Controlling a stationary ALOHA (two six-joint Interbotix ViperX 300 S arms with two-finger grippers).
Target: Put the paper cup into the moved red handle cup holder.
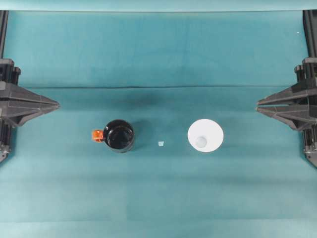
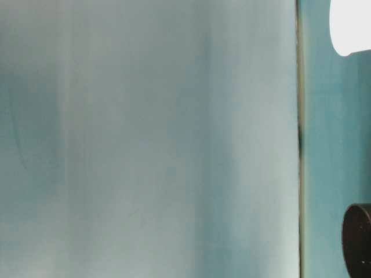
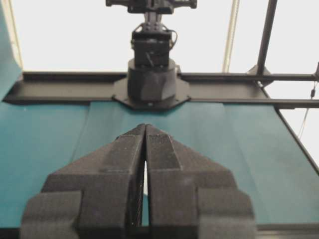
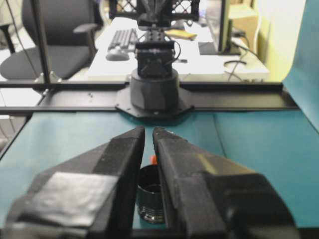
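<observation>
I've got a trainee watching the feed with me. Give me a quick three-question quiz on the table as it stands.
1. True or false: the paper cup already sits inside the black holder.
2. Multiple choice: the holder's orange-red handle points toward (A) the left hand, (B) the paper cup, (C) the small white scrap.
3. Fill in: in the overhead view, the scrap lies ___ the holder and the cup.

Key: 1 false, they stand apart on the teal cloth. 2 A. 3 between. Both hands, the right hand too, are shut, or nearly so, at the table's sides and hold nothing.
</observation>
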